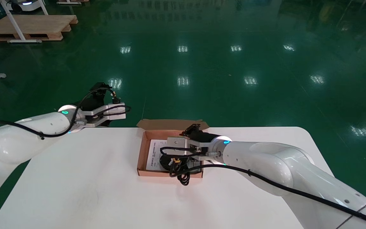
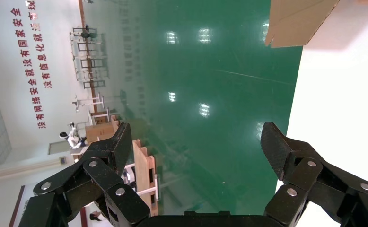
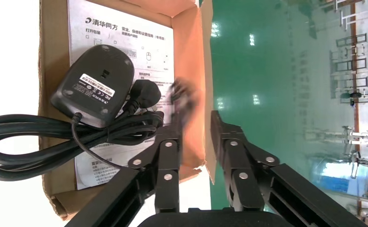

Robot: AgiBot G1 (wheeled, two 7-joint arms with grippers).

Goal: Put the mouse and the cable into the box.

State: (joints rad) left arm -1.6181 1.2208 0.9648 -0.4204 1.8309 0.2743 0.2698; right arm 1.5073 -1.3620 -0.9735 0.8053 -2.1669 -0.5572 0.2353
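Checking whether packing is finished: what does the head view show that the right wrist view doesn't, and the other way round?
Only the head view shows the left gripper, held up past the far edge of the white table, away from the work.

Only the right wrist view shows that the black computer mouse lies upside down, label up, on the printed paper sheet.

Both show the shallow brown cardboard box, the right gripper over it, and the bundled black cable spilling over the box's edge onto the table.
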